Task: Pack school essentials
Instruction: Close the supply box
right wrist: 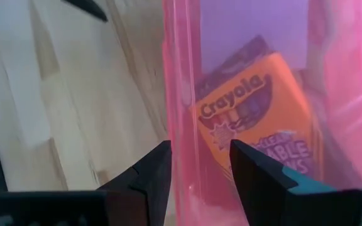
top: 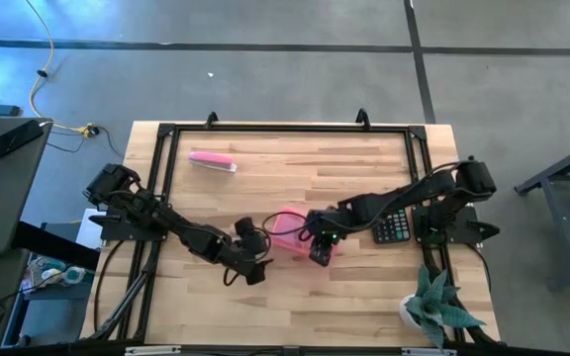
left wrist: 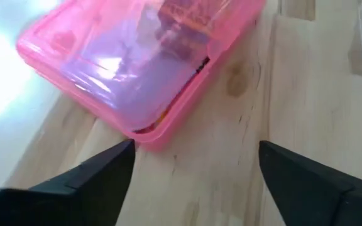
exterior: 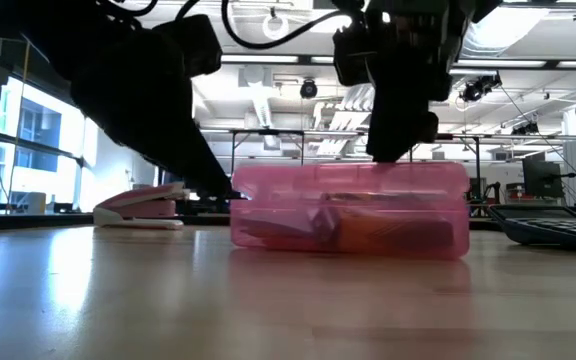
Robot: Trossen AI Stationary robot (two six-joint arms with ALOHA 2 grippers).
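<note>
A pink see-through box (top: 287,231) (exterior: 350,210) lies flat on the table with its lid down. Through the lid I see an orange Crayola pack (right wrist: 256,119) and dim shapes; the other stationery is hidden. My left gripper (top: 256,259) (left wrist: 193,169) is open and low over the table, just left of the box and apart from it. My right gripper (top: 320,251) (right wrist: 200,172) stands over the box's right part, pointing down, with its fingers a little apart. My right gripper comes from above, pointing down, onto the box's lid (exterior: 396,163), where its fingertips meet the top. The lid's long edge (right wrist: 181,119) shows between the two fingers. Whether they pinch it or only rest on it, I cannot tell. The box lies flat on the table.
A black calculator (top: 394,227) (exterior: 558,228) lies right of the box. A pink oblong bar (top: 212,161) (exterior: 140,208) rests near the far left. A potted plant (top: 433,307) stands at the near right corner. Bare wood lies along the near edge.
</note>
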